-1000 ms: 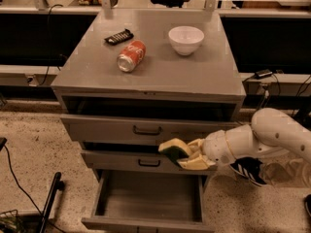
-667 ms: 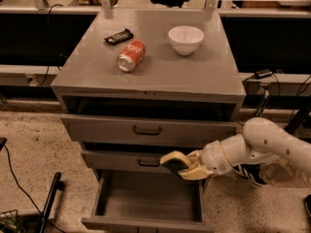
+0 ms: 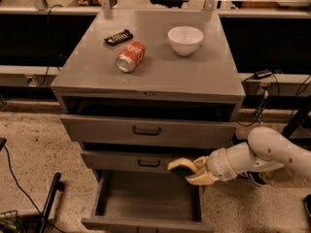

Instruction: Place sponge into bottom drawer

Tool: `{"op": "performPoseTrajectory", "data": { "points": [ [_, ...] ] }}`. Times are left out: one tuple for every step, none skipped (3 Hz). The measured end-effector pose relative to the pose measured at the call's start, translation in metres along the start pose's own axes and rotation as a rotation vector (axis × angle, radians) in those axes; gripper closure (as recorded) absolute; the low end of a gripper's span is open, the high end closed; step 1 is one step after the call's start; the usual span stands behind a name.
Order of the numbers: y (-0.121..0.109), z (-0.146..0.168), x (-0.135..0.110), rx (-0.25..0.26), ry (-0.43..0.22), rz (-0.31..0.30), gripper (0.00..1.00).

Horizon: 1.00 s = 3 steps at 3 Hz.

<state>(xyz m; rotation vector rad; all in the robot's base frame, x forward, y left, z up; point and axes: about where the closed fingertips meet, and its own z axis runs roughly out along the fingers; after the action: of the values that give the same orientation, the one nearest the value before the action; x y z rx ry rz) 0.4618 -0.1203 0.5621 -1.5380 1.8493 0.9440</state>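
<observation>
Grey cabinet front (image 3: 146,130): sponge (image 3: 179,164) in claw (image 3: 192,173) above bottom drawer (image 3: 146,198).

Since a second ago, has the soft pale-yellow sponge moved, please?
Yes. Held by the gripper above the open grey bottom drawer, the sponge has dropped from above the middle drawer's dark handle to level with it.

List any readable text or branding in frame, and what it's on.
Soda can: pale markings on red, too blurred to read.
Dark packet: print unreadable.
Pincer, holding the sponge over the bottom drawer: no text.
</observation>
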Motion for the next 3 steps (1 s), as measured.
{"op": "performPoseTrajectory", "data": {
  "points": [
    [0.000,-0.001,0.001,0.004,0.000,-0.003,1.00],
    [-0.003,0.012,0.005,-0.009,0.033,-0.031,1.00],
    [-0.012,0.033,0.032,0.008,0.046,-0.074,1.00]
  ]
}}
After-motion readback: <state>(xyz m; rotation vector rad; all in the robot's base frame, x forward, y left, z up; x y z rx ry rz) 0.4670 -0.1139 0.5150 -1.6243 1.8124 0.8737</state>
